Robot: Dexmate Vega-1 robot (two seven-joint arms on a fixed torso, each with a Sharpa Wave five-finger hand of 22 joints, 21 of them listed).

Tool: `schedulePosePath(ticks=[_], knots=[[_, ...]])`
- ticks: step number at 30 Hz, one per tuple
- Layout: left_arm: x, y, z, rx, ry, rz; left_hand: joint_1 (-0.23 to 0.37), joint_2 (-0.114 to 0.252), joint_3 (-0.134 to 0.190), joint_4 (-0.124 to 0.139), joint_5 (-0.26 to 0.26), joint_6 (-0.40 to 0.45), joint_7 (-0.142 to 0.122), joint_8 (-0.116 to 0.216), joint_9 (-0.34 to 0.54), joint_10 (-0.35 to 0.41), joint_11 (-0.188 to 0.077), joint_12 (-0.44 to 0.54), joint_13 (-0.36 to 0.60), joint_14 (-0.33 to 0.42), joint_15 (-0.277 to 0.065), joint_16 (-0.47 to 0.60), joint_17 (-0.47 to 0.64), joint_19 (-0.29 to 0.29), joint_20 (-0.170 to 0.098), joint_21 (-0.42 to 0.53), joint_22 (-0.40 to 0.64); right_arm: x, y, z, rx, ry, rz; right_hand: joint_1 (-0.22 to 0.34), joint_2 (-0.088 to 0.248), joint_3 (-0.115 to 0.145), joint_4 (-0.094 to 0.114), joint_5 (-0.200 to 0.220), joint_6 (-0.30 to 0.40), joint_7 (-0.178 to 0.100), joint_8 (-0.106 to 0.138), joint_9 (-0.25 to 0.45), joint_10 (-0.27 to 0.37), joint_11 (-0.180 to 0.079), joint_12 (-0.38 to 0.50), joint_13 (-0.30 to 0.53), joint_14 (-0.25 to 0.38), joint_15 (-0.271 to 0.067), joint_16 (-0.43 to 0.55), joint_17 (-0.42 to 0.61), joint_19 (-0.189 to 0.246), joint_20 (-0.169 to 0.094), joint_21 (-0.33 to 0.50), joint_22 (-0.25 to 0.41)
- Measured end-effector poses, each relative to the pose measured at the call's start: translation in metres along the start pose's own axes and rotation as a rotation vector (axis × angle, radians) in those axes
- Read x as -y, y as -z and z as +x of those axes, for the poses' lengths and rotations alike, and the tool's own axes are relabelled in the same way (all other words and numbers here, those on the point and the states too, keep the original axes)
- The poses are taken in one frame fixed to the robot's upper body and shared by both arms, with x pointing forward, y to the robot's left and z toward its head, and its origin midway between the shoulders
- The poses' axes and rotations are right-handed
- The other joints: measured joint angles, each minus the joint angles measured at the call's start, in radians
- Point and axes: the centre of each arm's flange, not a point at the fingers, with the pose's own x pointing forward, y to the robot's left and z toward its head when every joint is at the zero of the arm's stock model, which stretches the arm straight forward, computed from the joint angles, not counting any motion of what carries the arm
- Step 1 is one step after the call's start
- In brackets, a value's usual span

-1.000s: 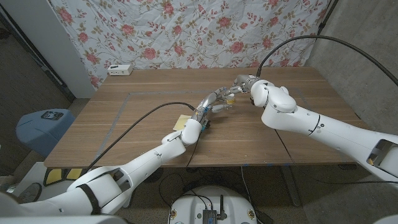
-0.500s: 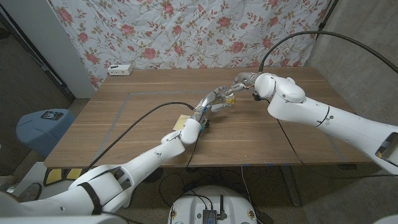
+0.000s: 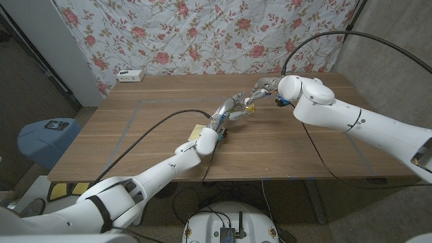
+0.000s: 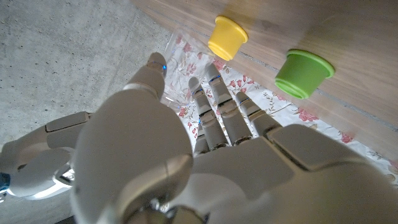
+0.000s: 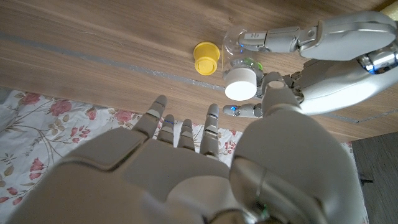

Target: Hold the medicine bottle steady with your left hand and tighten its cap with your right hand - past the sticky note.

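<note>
Now, over the last second I have barely moved the right hand, only opened it wider close by the bottle; it hovers beside it with fingers spread and nothing in them, which the right wrist view shows plainly. The left hand (image 3: 233, 109) has not shifted in that time: its fingers (image 5: 273, 35) are clamped around the small clear plastic medicine bottle (image 5: 239, 48), which it holds up above the wooden tabletop (image 3: 317, 145) towards the far side, past the pale yellow sticky note (image 3: 199, 130) that lies beside my left forearm. The bottle's round white cap (image 5: 240, 84) sits on top and faces my right wrist camera, with no right finger on it.

My reading is that I am between twists: the hand came off the cap to reset its wrist, and the tightening is not yet proven finished (from here I cannot tell how far the cap is seated). The next move calls for bringing the right fingers back over the cap and turning again while the left grip keeps the bottle from spinning.

A small yellow plastic cup (image 5: 206, 56) stands just beside the bottle, near enough to be knocked on the return, and a green plastic cup (image 4: 303, 73) shows in the left wrist view further off.
</note>
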Motion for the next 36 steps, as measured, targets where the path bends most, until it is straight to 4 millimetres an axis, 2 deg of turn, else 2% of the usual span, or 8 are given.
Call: schedulePosePath(ticks=[6, 14, 18, 32, 36], knots=[[0.0001, 0.0000, 0.0010, 0.001, 0.001, 0.000, 0.000, 0.000, 0.000, 0.000, 0.003, 0.000, 0.000, 0.000, 0.000, 0.000, 0.000, 0.000, 0.000, 0.000, 0.000, 0.000, 0.000, 0.000, 0.000, 0.000, 0.000, 0.0008, 0.0010, 0.0025, 0.001, -0.008, -0.007, 0.014, -0.006, 0.003, 0.003, 0.000, -0.010, -0.036, 0.000, 0.000, -0.007, -0.007, 0.000, 0.000, 0.000, 0.000, 0.004, 0.000, 0.000, 0.000, 0.000, 0.000], [0.0005, 0.0002, 0.0030, 0.002, 0.004, 0.002, 0.000, 0.000, 0.000, 0.000, 0.003, 0.000, 0.000, 0.000, 0.000, 0.000, 0.000, 0.000, -0.001, 0.000, 0.000, 0.000, 0.000, 0.000, 0.000, 0.000, 0.000, 0.0021, 0.0003, 0.0047, 0.007, -0.004, -0.029, 0.027, -0.006, 0.007, 0.007, 0.000, 0.012, -0.057, 0.007, 0.000, -0.005, -0.009, 0.008, 0.000, 0.001, -0.001, 0.008, 0.000, 0.000, 0.000, 0.000, 0.000], [0.0006, 0.0004, 0.0037, 0.003, 0.006, 0.001, 0.002, 0.002, 0.001, -0.002, 0.003, 0.005, -0.005, 0.000, 0.000, 0.000, 0.000, -0.001, -0.001, 0.000, 0.000, 0.000, 0.000, 0.000, 0.000, 0.000, 0.000, 0.0019, 0.0000, 0.0059, 0.007, 0.001, -0.036, 0.034, -0.008, 0.010, 0.010, 0.000, 0.041, -0.050, 0.016, 0.003, 0.003, -0.016, 0.012, 0.000, 0.009, -0.009, 0.012, 0.000, 0.004, -0.004, 0.005, 0.000], [0.0011, 0.0002, 0.0042, 0.004, 0.010, 0.001, 0.003, 0.003, 0.001, -0.002, 0.002, 0.005, -0.005, 0.000, 0.002, 0.000, 0.000, 0.000, 0.000, 0.000, 0.000, 0.000, 0.000, 0.000, 0.000, 0.000, 0.000, -0.0012, -0.0002, 0.0083, 0.008, 0.019, -0.043, 0.049, -0.007, 0.013, 0.013, 0.000, 0.120, -0.036, 0.045, 0.009, 0.022, -0.014, 0.019, 0.000, 0.022, -0.022, 0.012, 0.000, 0.016, -0.014, 0.005, 0.000], [0.0009, -0.0009, 0.0040, 0.007, 0.009, 0.001, 0.003, 0.003, 0.001, -0.002, 0.002, 0.005, -0.005, 0.000, 0.002, 0.000, 0.000, 0.000, 0.000, 0.000, 0.000, 0.000, 0.000, 0.000, 0.000, 0.000, 0.000, -0.0021, -0.0002, 0.0088, 0.009, 0.024, -0.041, 0.050, -0.008, 0.013, 0.013, 0.000, 0.127, -0.042, 0.053, 0.009, 0.026, -0.018, 0.019, 0.000, 0.022, -0.022, 0.019, 0.000, 0.019, -0.011, 0.005, 0.000]])
